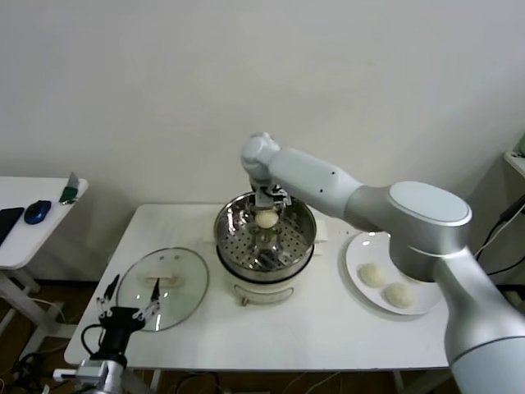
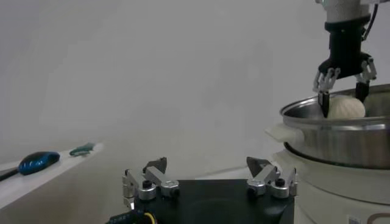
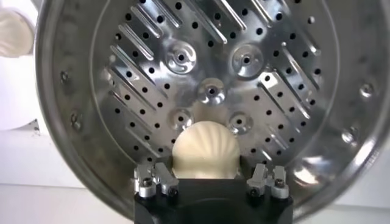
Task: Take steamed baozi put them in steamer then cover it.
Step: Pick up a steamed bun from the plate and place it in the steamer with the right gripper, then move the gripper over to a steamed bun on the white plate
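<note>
The steamer [image 1: 264, 238] is seen as shiny perforated metal. The baozi [image 3: 205, 150] is rendered matt and ridged. The lid [image 1: 162, 287] is formed of glossy glass.

We count three baozi: one [image 1: 267, 218] over the steamer [image 1: 238, 246] and two, [image 1: 372, 275] and [image 1: 399, 295], on the plate [image 1: 354, 256]. We see one steamer, one plate, one glass lid [image 1: 176, 271], two tables [image 1: 328, 328] [image 1: 33, 238], and two grippers [image 1: 130, 305] [image 1: 268, 207].
</note>
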`<state>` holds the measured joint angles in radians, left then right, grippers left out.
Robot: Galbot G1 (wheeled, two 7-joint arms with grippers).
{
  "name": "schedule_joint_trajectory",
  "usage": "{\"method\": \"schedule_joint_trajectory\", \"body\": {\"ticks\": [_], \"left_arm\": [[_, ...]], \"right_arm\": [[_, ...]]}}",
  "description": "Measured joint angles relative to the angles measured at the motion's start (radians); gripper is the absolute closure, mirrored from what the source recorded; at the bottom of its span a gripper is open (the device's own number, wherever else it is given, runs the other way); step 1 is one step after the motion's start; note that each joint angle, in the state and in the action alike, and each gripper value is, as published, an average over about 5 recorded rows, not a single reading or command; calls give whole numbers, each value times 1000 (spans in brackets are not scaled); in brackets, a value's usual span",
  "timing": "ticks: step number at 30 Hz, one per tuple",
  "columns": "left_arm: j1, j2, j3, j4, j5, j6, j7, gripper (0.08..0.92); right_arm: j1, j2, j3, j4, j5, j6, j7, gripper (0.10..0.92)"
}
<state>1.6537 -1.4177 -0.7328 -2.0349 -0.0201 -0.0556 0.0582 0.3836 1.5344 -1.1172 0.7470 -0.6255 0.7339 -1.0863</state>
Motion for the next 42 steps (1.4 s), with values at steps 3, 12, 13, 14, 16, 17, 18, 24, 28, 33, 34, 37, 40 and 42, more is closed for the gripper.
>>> {"method": "schedule_joint_trajectory", "body": {"ticks": [3,12,13,14,16,17,18,24,28,33,34,37,40,42], "left_arm": [[0,-1,0,1,0,0,0,177],[3,-8,1,2,3,-1,0,177],[3,-8,2,2,4,-1,-1,177],[4,-9,2,2,4,-1,-1,177],[6,-10,1,2,5,-1,-1,177],[7,-10,1,1,5,-1,-2,177],[8,-10,1,0,5,-1,-2,177],[13,-10,0,-6,5,-1,-2,177],[15,-9,0,-14,5,0,-3,177],[17,-7,1,-24,5,3,-3,177],[17,-7,2,-26,4,4,-3,177],[18,-7,4,-30,3,5,-3,177],[22,-7,6,-33,3,5,-3,177],[26,-8,7,-36,3,4,-3,177]], "right_arm": [[-11,5,1,-6,-13,1,5,277],[-22,6,15,-8,-37,13,1,203],[-20,4,17,-6,-36,14,-2,203],[-18,2,17,-3,-33,14,-6,203],[-10,-5,17,4,-19,15,-18,202],[-4,-9,16,8,-8,14,-26,202],[2,-14,15,13,6,13,-34,202],[62,-58,-4,49,129,-14,-82,203],[129,-116,-53,86,275,-76,-87,203],[219,-231,-142,154,490,-228,-58,203],[234,-258,-160,172,532,-265,-51,203],[271,-343,-213,227,650,-387,-29,203],[288,-431,-254,283,756,-514,-7,203],[291,-488,-273,318,815,-593,5,203]]}}
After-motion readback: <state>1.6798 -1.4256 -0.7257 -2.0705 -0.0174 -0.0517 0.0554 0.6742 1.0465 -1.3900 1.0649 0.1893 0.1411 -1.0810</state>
